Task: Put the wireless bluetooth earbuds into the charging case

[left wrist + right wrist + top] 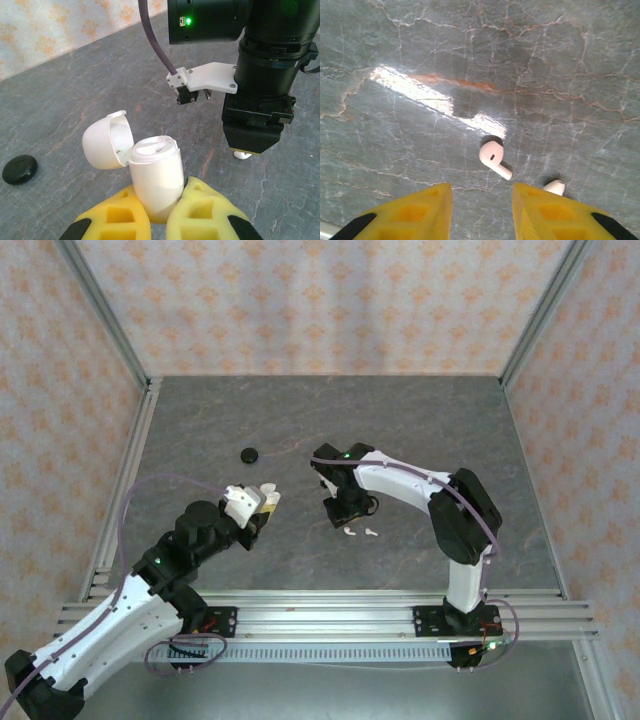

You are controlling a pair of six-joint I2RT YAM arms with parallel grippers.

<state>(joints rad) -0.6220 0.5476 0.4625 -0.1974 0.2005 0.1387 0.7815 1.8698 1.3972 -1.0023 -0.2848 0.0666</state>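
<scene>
The white charging case (pixel 156 175) stands upright between my left gripper's (pixel 159 200) yellow fingers, which are shut on it. Its lid (pixel 105 140) is flipped open to the left. From above, the case (pixel 268 495) is held well above the table, left of centre. Two white earbuds (pixel 349 532) (pixel 370 532) lie on the table side by side. My right gripper (pixel 482 192) hovers over them, open and holding nothing. One earbud (pixel 492 156) lies just ahead of the gap between the fingers. The other earbud (pixel 554 187) peeks out from behind the right finger.
A black round disc (pixel 249 453) lies on the grey stone-patterned table (pixel 420 420) behind the left gripper, also seen as the disc (pixel 19 168) at the left. Patterned walls and aluminium posts enclose the table. The right arm's wrist (pixel 255 130) hangs close to the held case.
</scene>
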